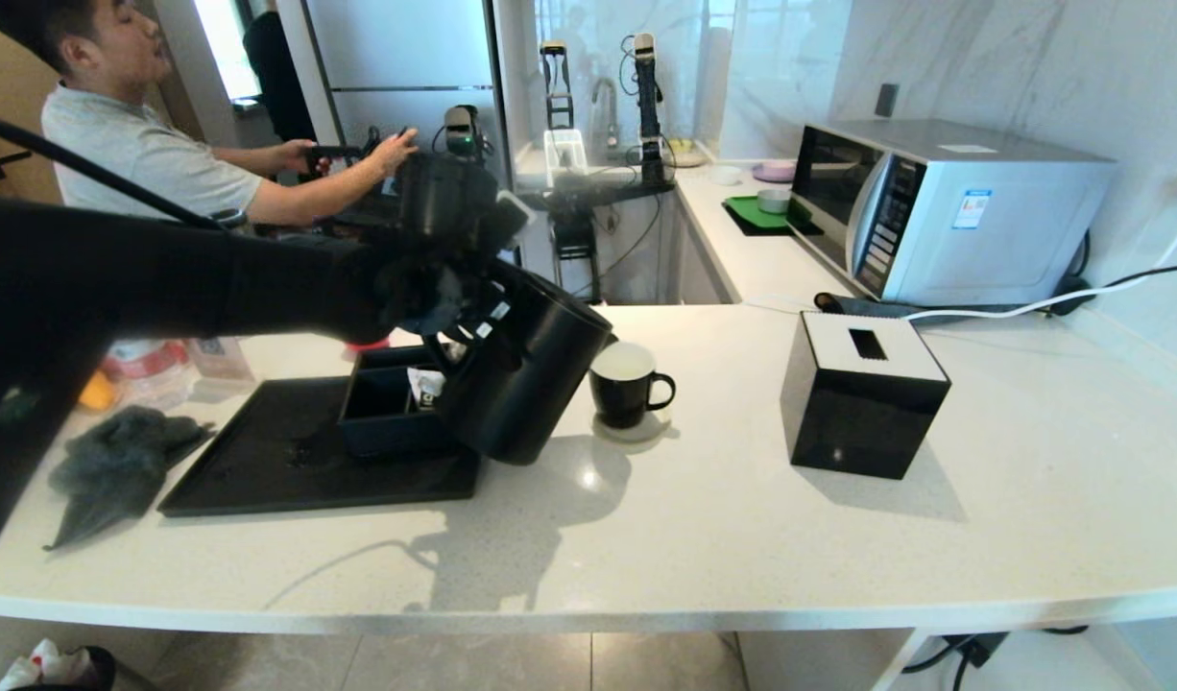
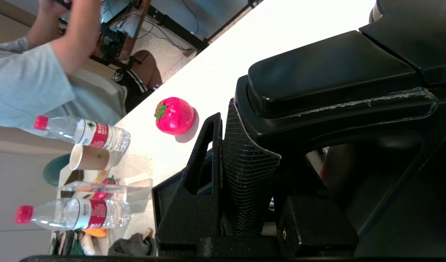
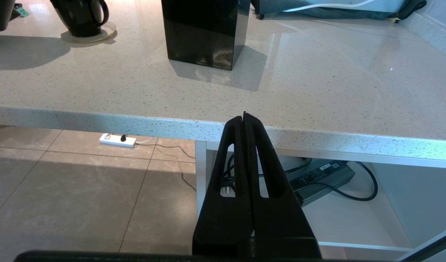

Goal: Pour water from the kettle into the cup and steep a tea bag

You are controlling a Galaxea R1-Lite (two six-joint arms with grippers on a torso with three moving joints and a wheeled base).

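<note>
Tilting kettle point(image 1: 526, 379) in clamped left gripper point(image 1: 454, 317) toward cup point(image 1: 625, 386) | tissue box point(image 1: 862, 393) nearby | right gripper point(image 3: 244, 118) closed, above counter height point(image 3: 135, 122)

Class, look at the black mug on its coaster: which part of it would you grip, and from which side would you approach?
Probably the cup by its ear handle, approached from the tissue box side: the handle points that way, while the tilted kettle, held by the left gripper, crowds the other side.

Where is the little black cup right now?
In the head view, the cup stands on a coaster mid-counter, between the tilted kettle and the black box.
</note>
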